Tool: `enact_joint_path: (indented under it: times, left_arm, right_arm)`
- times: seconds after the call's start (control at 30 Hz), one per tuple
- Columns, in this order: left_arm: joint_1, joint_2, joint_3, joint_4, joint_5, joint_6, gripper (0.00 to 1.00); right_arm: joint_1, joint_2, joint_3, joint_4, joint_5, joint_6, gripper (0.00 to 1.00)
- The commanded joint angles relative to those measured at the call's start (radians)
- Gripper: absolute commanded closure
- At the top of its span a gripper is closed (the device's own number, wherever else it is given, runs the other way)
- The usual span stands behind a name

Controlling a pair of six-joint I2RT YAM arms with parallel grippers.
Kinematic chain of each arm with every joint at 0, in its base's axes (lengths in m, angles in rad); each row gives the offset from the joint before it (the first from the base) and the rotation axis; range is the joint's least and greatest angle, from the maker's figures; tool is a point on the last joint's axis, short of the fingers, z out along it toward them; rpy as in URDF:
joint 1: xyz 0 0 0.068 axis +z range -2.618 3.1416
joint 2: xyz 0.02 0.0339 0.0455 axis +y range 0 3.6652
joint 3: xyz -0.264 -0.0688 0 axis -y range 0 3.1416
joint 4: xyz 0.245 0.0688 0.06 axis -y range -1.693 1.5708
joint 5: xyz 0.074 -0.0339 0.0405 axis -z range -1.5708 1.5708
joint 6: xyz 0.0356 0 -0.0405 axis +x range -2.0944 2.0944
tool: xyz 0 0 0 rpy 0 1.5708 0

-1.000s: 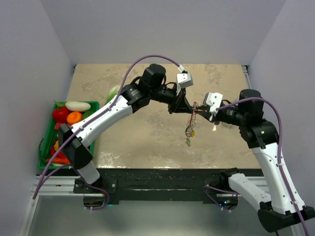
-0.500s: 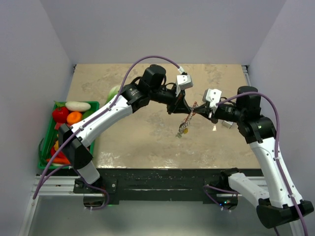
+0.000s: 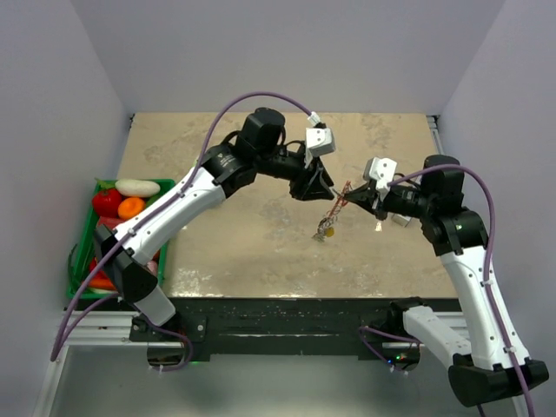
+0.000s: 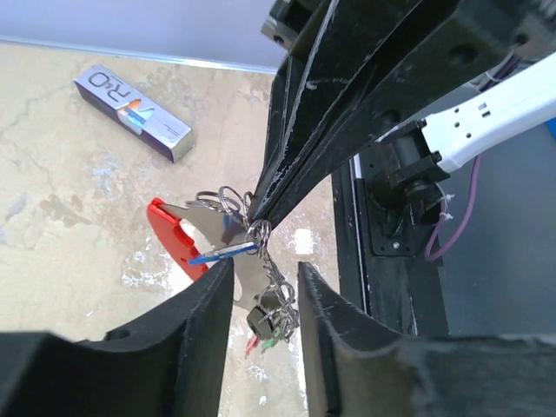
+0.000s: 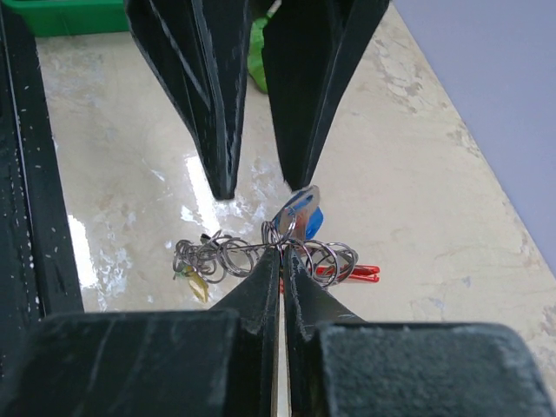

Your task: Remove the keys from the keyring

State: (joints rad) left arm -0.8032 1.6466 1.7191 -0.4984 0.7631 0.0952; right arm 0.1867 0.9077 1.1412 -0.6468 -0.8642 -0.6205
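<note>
keyring (image 5: 229,256) — pinched by right gripper (image 5: 281,257)

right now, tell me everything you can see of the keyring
The keyring is a tangle of thin silvery metal-looking loops with a short chain and a red oval fob. It hangs in the air above the table, pinched by the shut right pincer. Small keys dangle from it, just beyond the open left pincer's tips.

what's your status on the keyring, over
Right gripper shut on the keyring, bunch dangling. Left gripper open, fingers just short of the keys. No key off yet. Nothing in the way.
</note>
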Motion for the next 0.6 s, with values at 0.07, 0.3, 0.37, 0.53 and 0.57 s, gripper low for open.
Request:
enact_joint_path:
  times: [0.07, 0.3, 0.37, 0.53, 0.57]
  left_arm:
    - [0.025, -0.085, 0.083, -0.049, 0.001, 0.116, 0.54]
    - [0.025, -0.024, 0.099, -0.054, 0.044, 0.164, 0.49]
    - [0.022, -0.005, 0.105, -0.055, 0.061, 0.164, 0.49]
    - [-0.016, 0.035, 0.116, -0.097, 0.059, 0.207, 0.51]
    - [-0.017, 0.035, 0.109, -0.095, 0.064, 0.209, 0.54]
  right_arm:
    - [-0.021, -0.02, -0.001, 0.038, -0.087, -0.005, 1.0]
    - [-0.021, -0.016, 0.02, -0.016, -0.144, -0.031, 1.0]
    - [-0.023, -0.018, 0.019, -0.016, -0.139, -0.031, 1.0]
    - [-0.023, -0.02, 0.028, -0.027, -0.131, -0.036, 1.0]
    - [-0.023, -0.02, 0.028, -0.025, -0.13, -0.035, 1.0]
